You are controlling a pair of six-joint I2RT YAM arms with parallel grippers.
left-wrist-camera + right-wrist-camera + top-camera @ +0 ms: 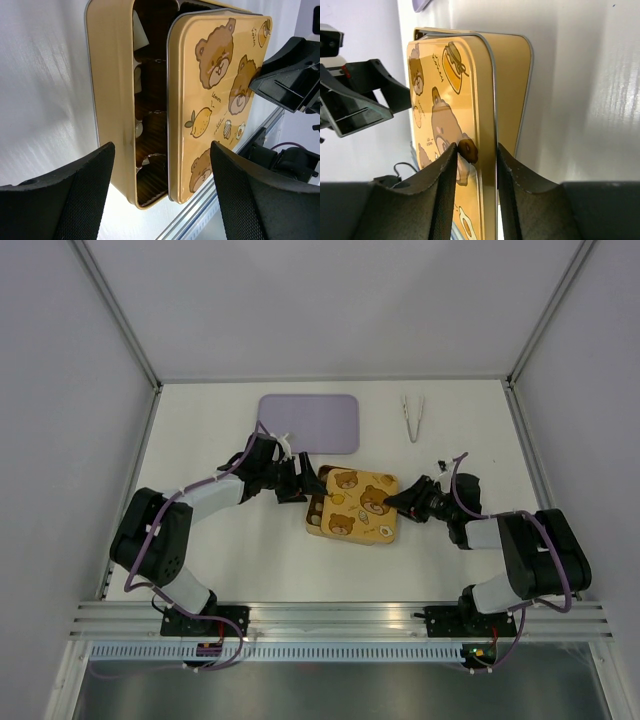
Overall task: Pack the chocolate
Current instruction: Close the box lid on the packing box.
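Observation:
The gold tin (112,75) lies mid-table, and its bear-printed lid (360,505) sits shifted to the right, leaving a strip along the tin's left side uncovered. In that strip, pale pieces of chocolate (138,32) show in dark compartments; the rest are hidden under the lid. My left gripper (300,483) stands open just left of the tin, touching nothing, and its fingers (75,200) frame the tin's left side. My right gripper (476,147) straddles the lid's right edge (487,100), one finger over the lid's top and one beside its rim, with the jaws slightly apart.
A lilac tray (309,422) lies at the back, behind the tin. Metal tweezers (412,417) lie at the back right. White walls and metal frame posts close the table on three sides. The arms' mounting rail (340,620) runs along the near edge.

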